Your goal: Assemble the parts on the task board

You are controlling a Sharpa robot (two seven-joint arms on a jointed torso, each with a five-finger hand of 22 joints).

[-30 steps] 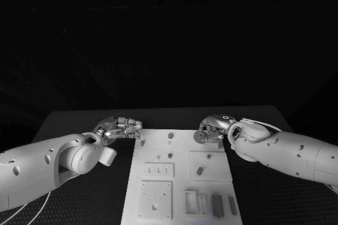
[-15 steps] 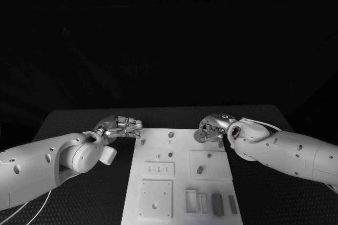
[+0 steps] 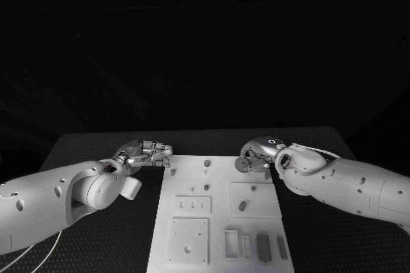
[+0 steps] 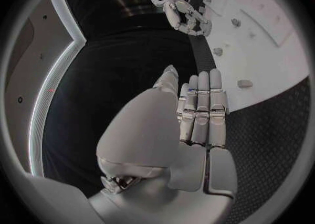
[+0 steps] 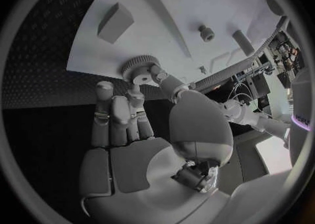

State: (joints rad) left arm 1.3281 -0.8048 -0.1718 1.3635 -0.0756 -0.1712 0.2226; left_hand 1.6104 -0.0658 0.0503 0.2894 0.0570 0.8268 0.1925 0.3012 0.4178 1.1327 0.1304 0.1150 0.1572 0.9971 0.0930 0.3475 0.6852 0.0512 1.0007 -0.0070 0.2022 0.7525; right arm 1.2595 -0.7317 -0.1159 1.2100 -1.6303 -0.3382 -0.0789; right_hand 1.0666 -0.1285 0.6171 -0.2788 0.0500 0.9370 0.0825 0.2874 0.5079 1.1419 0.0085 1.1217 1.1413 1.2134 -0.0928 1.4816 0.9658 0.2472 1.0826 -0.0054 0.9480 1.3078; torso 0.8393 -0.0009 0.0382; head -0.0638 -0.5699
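Over the task board (image 3: 218,214), both robot hands have barely shifted.

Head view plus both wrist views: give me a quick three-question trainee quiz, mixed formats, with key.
1. True or false: the left hand holds a part.
2. What does the right hand hold? A) a small round toothed part B) a long bar C) nothing
3. Fill in: the right hand is over the far right corner of the ____.

Key: 1 false, its fingers are curled in on nothing, beside the task board; 2 A; 3 task board.
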